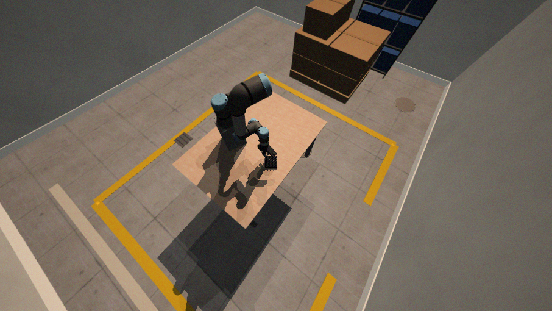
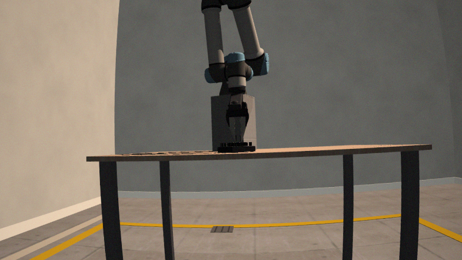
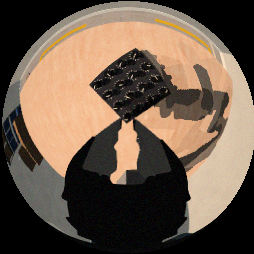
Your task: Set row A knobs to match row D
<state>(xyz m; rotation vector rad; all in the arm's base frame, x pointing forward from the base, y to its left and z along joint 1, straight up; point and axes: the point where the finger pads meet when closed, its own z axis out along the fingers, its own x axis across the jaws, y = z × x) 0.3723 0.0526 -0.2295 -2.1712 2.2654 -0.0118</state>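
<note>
Pincer (image 1: 267,155) (image 2: 238,140) (image 3: 127,119) points down at the knob box (image 1: 271,163) (image 2: 236,149) (image 3: 131,82), jaws drawn nearly together, a narrow gap left at the tips. In the wrist view the tips stand at the box's nearest corner, one to each side of a corner knob (image 3: 127,116); whether they grip it or merely straddle it, I cannot tell. Row letters and knob marks too small to read from here.

Knob box: dark, squarish, lying flat on the wooden table (image 1: 299,125) (image 2: 323,151) (image 3: 60,100), near a long edge. Black knobs in rows on its top, pale marks around them. Arm (image 1: 239,96) (image 2: 247,32) reaches over from its pedestal (image 1: 231,141) (image 2: 220,121) on the opposite side.

Containers: brown cartons (image 1: 359,44) (image 3: 27,142) stacked well apart from the table, one topmost; contents hidden. Behind them, a dark rack (image 1: 410,38) holds blue bins (image 1: 410,20) (image 3: 11,131); cannot see what those contain.
</note>
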